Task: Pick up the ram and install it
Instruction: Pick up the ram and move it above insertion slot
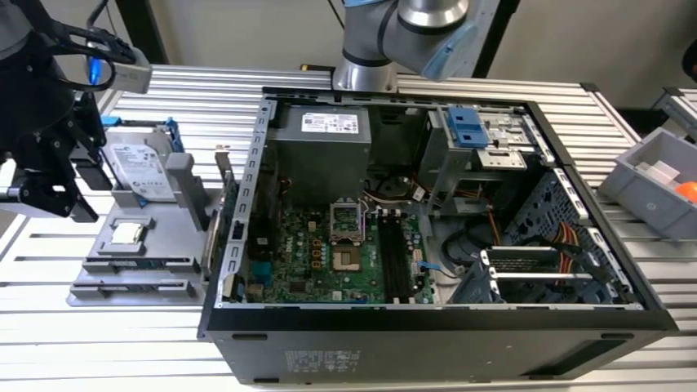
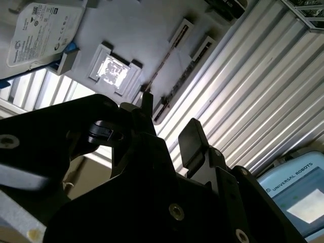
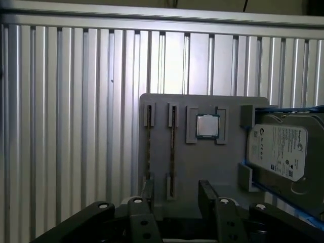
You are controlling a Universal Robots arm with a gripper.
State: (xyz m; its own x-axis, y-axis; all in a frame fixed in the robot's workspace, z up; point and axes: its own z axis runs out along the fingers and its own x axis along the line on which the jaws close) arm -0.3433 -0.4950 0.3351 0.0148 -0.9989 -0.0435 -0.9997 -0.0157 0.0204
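Two ram sticks stand on edge in slots of a grey holder [image 3: 202,167]: one ram stick [image 3: 172,147] beside another [image 3: 148,147]. In the second wrist view the ram [image 2: 167,58] appears as a thin dark strip. In the exterior view the ram [image 1: 147,265] lies at the holder's front. My gripper [image 3: 177,195] is open above the holder's end, clear of the sticks, with nothing between its black fingers [image 3: 207,191]. The same gripper [image 1: 65,200] hangs at the exterior view's left, and its fingers [image 2: 192,142] also show spread in the second wrist view.
The holder also carries a square silver processor [image 3: 207,125] and a hard drive [image 3: 283,152] in a blue frame. An open computer case [image 1: 436,318] stands to the exterior view's right, its motherboard's black memory slots [image 1: 394,261] exposed. A grey bin [image 1: 654,184] sits at far right.
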